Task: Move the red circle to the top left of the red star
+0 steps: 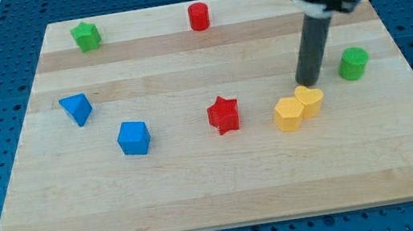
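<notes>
The red circle (198,16) stands near the top edge of the wooden board, a little left of the middle. The red star (223,115) lies near the board's centre, well below the red circle. My tip (309,83) is at the right of the board, just above the yellow heart (310,100) and touching or nearly touching it. It is far to the right of the red star and far below and right of the red circle.
A yellow hexagon (289,113) sits against the yellow heart's left. A green cylinder (353,63) is at the right, a green star (86,36) at the top left, a blue triangle (76,109) and blue cube (133,137) at the left. The board (203,205) has edges all round.
</notes>
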